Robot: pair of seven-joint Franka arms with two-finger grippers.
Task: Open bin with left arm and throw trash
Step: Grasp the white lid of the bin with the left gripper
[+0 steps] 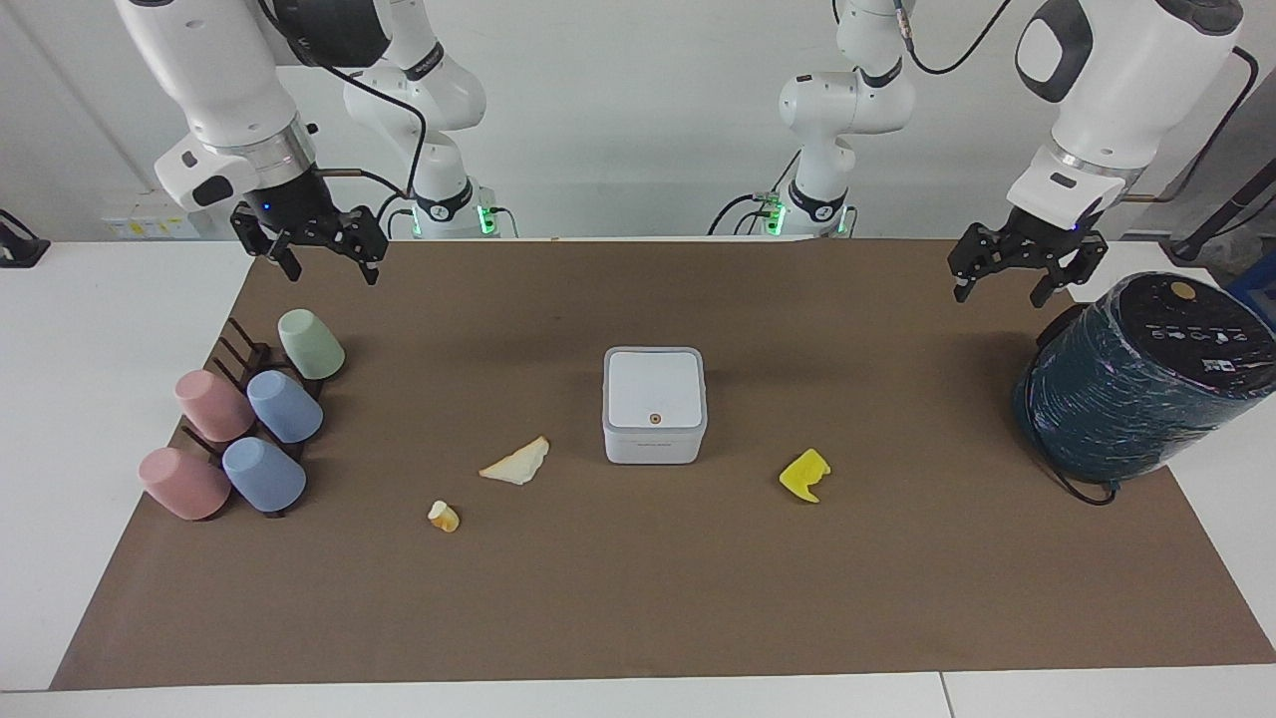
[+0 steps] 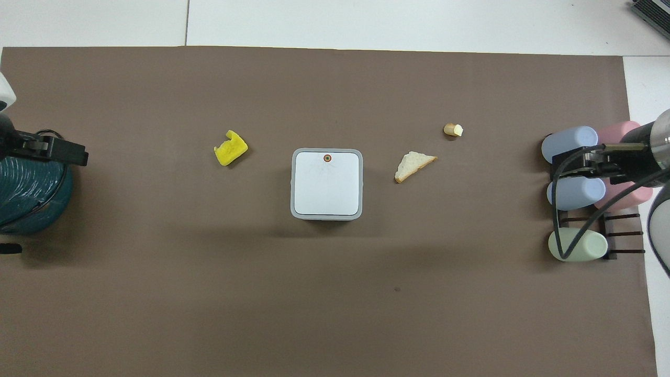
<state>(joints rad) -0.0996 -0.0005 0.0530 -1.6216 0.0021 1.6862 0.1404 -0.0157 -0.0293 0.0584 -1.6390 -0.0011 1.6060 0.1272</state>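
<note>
We see the bin, a white rounded square box at the mat's centre, lid down, contents hidden. Overhead, its orange dot points to twelve o'clock, yellow scrap at ten, bread wedge at three, small chunk at two. Left gripper and right gripper hang with jaws apart, empty.

From my remote station I see a brown mat covering most of the white table. At the right arm's end, five pastel cups, two pink, two blue and one green, lie tilted on a dark rack. At the left arm's end a large dark teal cylinder leans at the mat's edge, a black cable at its base
</note>
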